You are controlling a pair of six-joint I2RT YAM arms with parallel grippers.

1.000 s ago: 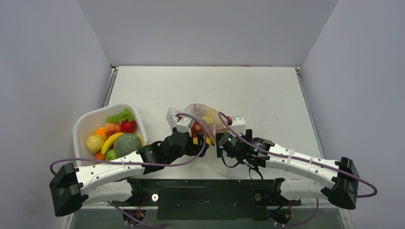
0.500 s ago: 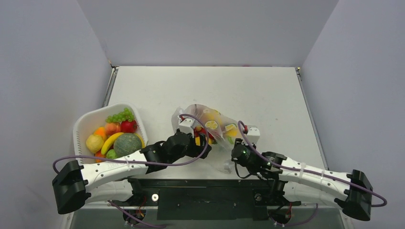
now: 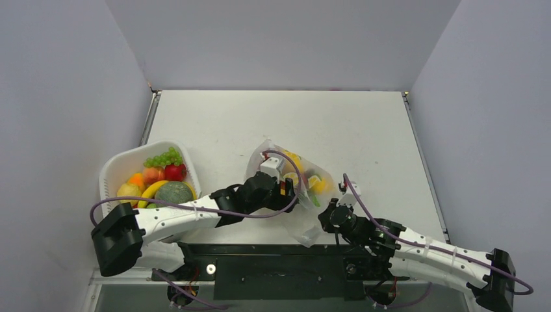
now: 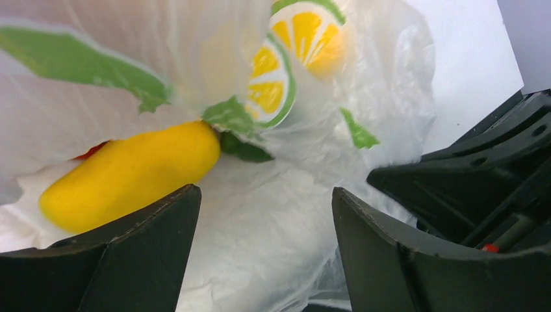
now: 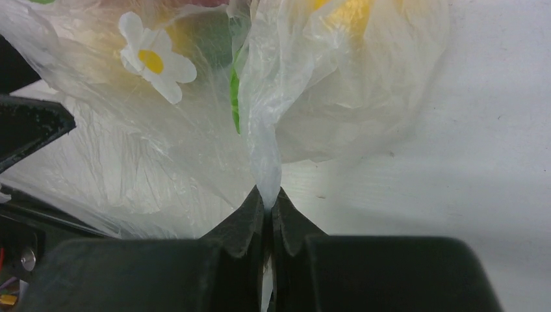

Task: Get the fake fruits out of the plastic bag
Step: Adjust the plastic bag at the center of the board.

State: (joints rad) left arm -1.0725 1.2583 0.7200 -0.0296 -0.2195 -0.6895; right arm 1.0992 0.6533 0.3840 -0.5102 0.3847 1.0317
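The plastic bag (image 3: 304, 207) lies mid-table, thin clear film printed with lemon slices and daisies. Fake fruits (image 3: 305, 181) show through it, yellow, orange and green. In the left wrist view a yellow fruit (image 4: 130, 175) lies inside the film beside my left finger. My left gripper (image 3: 290, 193) (image 4: 265, 195) stands open, pushed against the bag (image 4: 390, 97), with loose film between its fingers. My right gripper (image 3: 325, 214) (image 5: 268, 195) is shut on a twisted strip of the bag (image 5: 266, 156) at its near right side, and the film is pulled taut towards it.
A white oval basket (image 3: 114, 170) at the left holds green grapes (image 3: 164, 157), a melon (image 3: 173, 193), a banana and other toy fruits. Bare table (image 5: 487, 162) lies right of the bag. The right gripper's black body (image 4: 481, 182) sits close to my left fingers.
My right gripper moved down towards the near right and shut on the bag's film. My left gripper followed to the right, its jaws narrowing slightly.
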